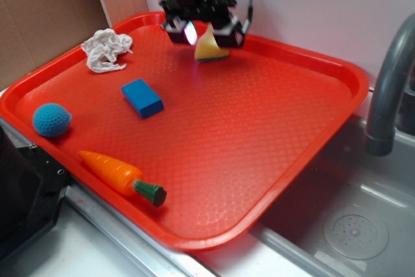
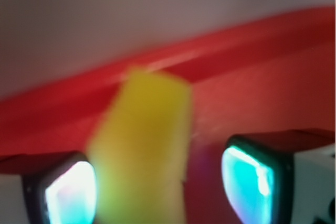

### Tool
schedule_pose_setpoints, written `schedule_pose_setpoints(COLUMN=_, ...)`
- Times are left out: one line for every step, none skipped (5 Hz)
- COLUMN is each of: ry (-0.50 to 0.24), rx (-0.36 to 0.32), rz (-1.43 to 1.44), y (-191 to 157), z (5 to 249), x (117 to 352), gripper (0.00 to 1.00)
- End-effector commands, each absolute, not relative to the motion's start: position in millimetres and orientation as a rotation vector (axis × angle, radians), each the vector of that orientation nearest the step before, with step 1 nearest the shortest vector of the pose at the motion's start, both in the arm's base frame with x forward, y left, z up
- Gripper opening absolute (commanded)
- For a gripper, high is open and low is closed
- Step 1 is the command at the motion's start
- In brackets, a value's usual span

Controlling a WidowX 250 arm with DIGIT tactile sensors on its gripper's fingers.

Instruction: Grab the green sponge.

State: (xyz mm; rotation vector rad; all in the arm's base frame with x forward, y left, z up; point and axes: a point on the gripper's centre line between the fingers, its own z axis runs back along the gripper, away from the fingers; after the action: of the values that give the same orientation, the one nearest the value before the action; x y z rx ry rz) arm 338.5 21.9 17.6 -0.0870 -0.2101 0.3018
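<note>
So the setup was a big red tray parked half over a steel sink, with a grey tap off to one side, a pale wall behind and brown board at the back corner. I'll place everything relative to the blue block, since it sat pretty much mid-tray.

Nearest the camera from the block was the toy carrot, lying flat with its green end pointing at the tray's front lip. Out to the side of the block, near the tray's edge, was a blue knitted ball. Just past the block, toward the back corner, lay a crumpled white cloth. All of that looked like scattered distractors, well apart from each other so none crowded a grab.

Beyond the block, near the back rim, sat the green sponge, yellow side up with its dark layer against the tray. The gripper hung right over it, the sponge showing between the two finger pads. The jaws were spread apart, not yet pinching. In the wrist view the sponge filled the gap but sat closer to one pad, all blurry. My guess is it was lined up to drop and close, so the grab itself wasn't done.
</note>
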Motion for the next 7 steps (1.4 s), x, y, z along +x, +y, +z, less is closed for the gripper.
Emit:
schedule_pose_setpoints(ry=-0.154, rx=-0.059, rz=0.357, y=10.8, z=51.6, x=325.0, gripper=0.00)
schedule_pose_setpoints(ry=-0.178, rx=-0.059, rz=0.371, y=9.4, z=98.6, x=303.3, gripper=0.00)
schedule_pose_setpoints(ry=-0.186, rx=-0.113, rz=0.337, y=4.0, z=148.2, x=266.4, gripper=0.00)
schedule_pose_setpoints(ry=-0.130, rx=-0.128, rz=0.308, y=-4.7, z=199.6, x=239.1, gripper=0.00)
schedule_pose_setpoints(ry=-0.078, rx=-0.037, rz=0.260, y=-13.5, z=215.5, x=210.5, gripper=0.00)
schedule_pose_setpoints(ry=-0.084, rx=-0.029, rz=0.157, y=21.9, z=212.0, x=183.6, gripper=0.00)
schedule_pose_setpoints(ry=-0.076, rx=0.099, rz=0.124, y=70.1, z=188.5, x=175.7, gripper=0.00)
